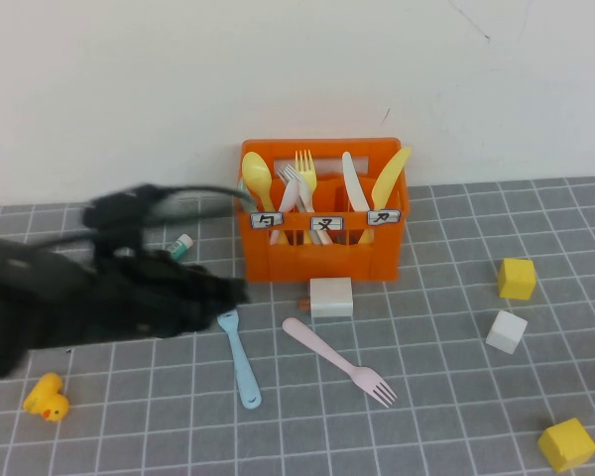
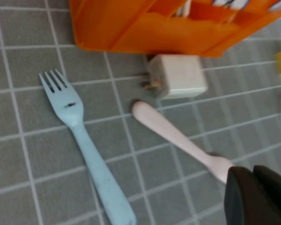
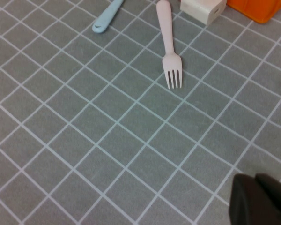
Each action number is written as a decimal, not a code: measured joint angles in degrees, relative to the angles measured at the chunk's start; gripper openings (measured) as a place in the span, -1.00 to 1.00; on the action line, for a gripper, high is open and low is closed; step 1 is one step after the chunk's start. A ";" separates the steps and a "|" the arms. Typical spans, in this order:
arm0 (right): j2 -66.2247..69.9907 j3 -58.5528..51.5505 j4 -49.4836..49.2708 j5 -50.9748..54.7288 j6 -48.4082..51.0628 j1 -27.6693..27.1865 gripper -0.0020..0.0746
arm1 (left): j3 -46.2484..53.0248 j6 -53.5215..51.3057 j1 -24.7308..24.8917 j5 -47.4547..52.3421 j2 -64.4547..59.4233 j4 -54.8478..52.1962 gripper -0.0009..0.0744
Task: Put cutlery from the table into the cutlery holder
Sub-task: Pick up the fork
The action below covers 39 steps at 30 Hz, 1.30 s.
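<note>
The left gripper [image 1: 233, 293], fingers closed and empty, hovers at the blue fork's [image 1: 240, 357] tines, at the holder's [image 1: 322, 253] seven o'clock. It should open, then pinch the handle. The right gripper [image 3: 260, 199], closed, sits out of the high view.

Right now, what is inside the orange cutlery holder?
The cutlery holder holds a yellow spoon, a yellow fork, a white fork, a white knife and a yellow knife; their lower ends are hidden.

blue fork [image 1: 240, 359] and pink fork [image 1: 339, 361] (both flat) before orange crate [image 1: 322, 253]

L arm [image 1: 99, 297] motion-blurred; claw indistinct
</note>
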<state>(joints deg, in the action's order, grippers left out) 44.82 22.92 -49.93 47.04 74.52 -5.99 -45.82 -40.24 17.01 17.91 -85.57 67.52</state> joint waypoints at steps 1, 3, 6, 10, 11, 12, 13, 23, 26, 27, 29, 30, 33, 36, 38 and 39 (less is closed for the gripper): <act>0.00 0.00 0.00 0.00 0.00 0.00 -0.95 | -0.13 0.15 1.55 -2.25 -0.90 -0.28 -0.98; 0.00 0.00 0.00 0.00 0.00 0.00 -0.95 | -0.64 1.39 4.25 -5.91 -2.71 -1.04 -0.98; 0.00 -0.09 0.00 -0.10 0.00 0.00 -0.95 | -2.19 4.31 5.83 -7.25 -5.51 -3.31 -0.98; 0.12 -0.09 0.00 -0.21 0.04 0.00 -0.95 | -4.68 6.46 5.92 -5.15 -8.92 -12.90 -0.98; 0.20 -0.09 0.00 -0.21 0.04 0.00 -0.95 | -5.42 8.40 5.92 -4.14 -9.69 -17.01 -0.98; 0.20 -0.09 0.00 -0.21 0.04 0.00 -0.95 | -6.22 11.35 5.92 -2.84 -10.40 -21.57 -0.98; 0.20 -0.09 0.00 -0.30 0.04 0.00 -0.95 | -6.90 14.22 5.92 -1.55 -10.94 -25.50 -0.98; 0.20 -0.09 0.00 -0.80 0.17 0.00 -0.95 | -16.99 39.00 5.92 26.56 -15.23 -54.73 -0.98; 0.20 -0.09 0.00 -1.02 0.17 0.00 -0.95 | -17.44 43.68 5.92 26.62 -15.23 -55.35 -0.98; 0.20 -0.09 0.00 -1.02 0.17 0.00 -0.95 | -17.48 44.71 5.92 26.05 -15.23 -55.61 -0.98; 0.20 -0.09 0.00 -1.02 0.17 0.00 -0.95 | -17.48 46.59 5.92 24.54 -15.23 -55.63 -0.98; 0.20 -0.09 0.00 -1.02 0.17 0.00 -0.95 | -17.48 47.29 5.92 23.56 -15.25 -55.63 -0.97; 0.20 -0.09 0.00 -1.02 0.17 0.00 -0.95 | -17.57 49.46 5.92 20.70 -15.59 -55.40 -0.85; 0.20 -0.09 0.00 -1.02 0.17 0.00 -0.95 | -17.57 50.24 5.92 18.20 -16.10 -54.07 -0.53; 0.20 -0.09 0.00 -1.02 0.17 0.00 -0.95 | -17.57 50.56 5.92 16.61 -16.62 -53.65 -0.29; 0.20 -0.09 -0.03 -1.02 0.17 0.00 -0.95 | -17.57 50.87 5.92 15.94 -16.89 -53.43 -0.17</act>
<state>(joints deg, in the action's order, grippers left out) 45.02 22.83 -49.96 46.03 74.69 -5.99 -63.39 10.64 22.93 33.85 -102.46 14.09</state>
